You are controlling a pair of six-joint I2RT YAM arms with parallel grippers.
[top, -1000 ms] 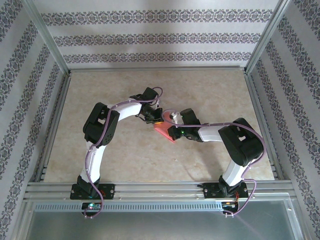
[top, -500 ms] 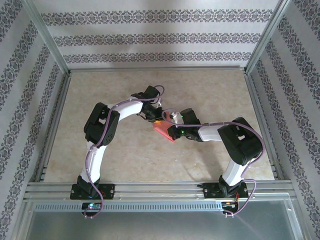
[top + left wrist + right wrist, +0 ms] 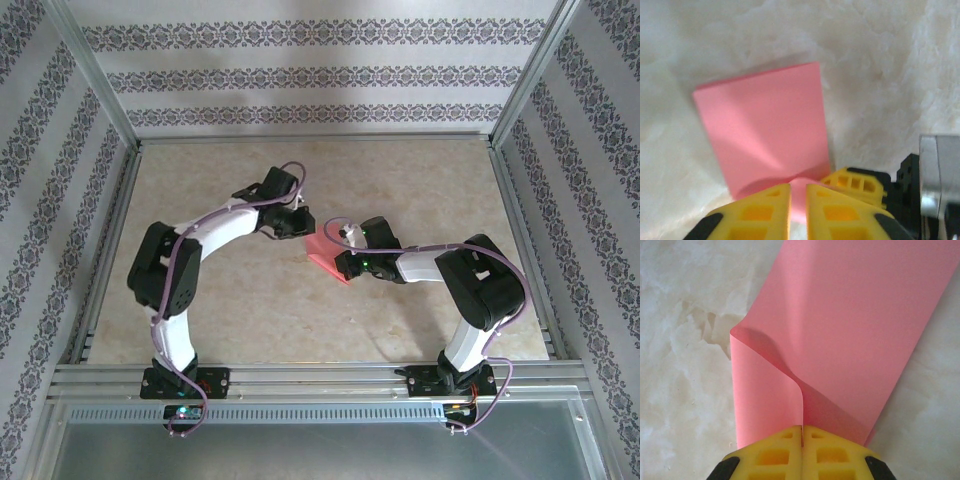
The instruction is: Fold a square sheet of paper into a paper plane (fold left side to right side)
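Observation:
The square sheet of paper (image 3: 324, 256) is salmon pink and lies folded over on itself mid-table. In the right wrist view the paper (image 3: 850, 330) has one flap curling up, and my right gripper (image 3: 802, 432) is shut on that flap's edge. From above, the right gripper (image 3: 342, 263) sits at the paper's near right corner. My left gripper (image 3: 293, 224) hovers just left of the sheet and touches nothing. In the left wrist view its fingertips (image 3: 775, 197) stand a narrow gap apart with nothing between them, over the paper (image 3: 765, 125). The left gripper (image 3: 798, 189) is open.
The marbled beige table (image 3: 220, 300) spreads free on every side of the paper. Aluminium frame rails (image 3: 320, 372) run along the near edge and up the sides. Patterned walls (image 3: 320, 80) close off the back and both flanks.
The left arm has lifted up, off the paper. Its jaws widened and then narrowed again. The right gripper and the paper have stayed put.

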